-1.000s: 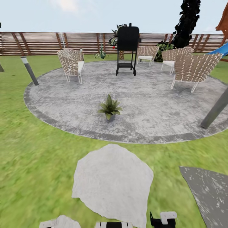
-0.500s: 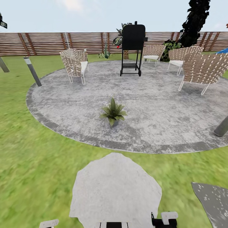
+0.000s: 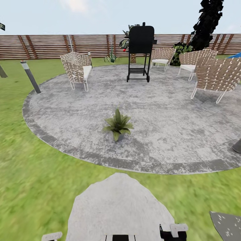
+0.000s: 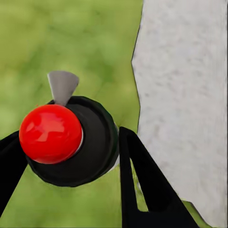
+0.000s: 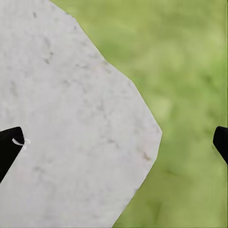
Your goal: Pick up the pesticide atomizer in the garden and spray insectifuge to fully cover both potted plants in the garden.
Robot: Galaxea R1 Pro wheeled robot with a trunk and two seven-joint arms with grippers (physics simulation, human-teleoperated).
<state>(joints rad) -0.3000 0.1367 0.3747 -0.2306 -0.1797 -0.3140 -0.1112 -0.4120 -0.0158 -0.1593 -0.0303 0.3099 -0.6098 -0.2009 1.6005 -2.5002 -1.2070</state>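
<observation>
Red-topped pesticide atomizer (image 4: 64, 140) pinched in left gripper (image 4: 66, 164), carried upright, nozzle ready. Right gripper (image 5: 114, 142) spread, empty, above stepping stone (image 3: 118, 207). Potted plant (image 3: 117, 125) on patio (image 3: 180, 120) beyond stone: likely spray target.

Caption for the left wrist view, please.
Left gripper shut on the pesticide atomizer, above lawn beside a stepping stone.

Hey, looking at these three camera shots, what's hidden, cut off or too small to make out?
- Pesticide atomizer, left wrist view: seen from above; its red top and dark shoulder hide the body and label.
- Right gripper, right wrist view: the picture's edges cut off all but the fingertips.
- Bollard lamp, head view: right edge leaves just its base.
- Small red thing beside the grill, head view: too small to identify.
</observation>
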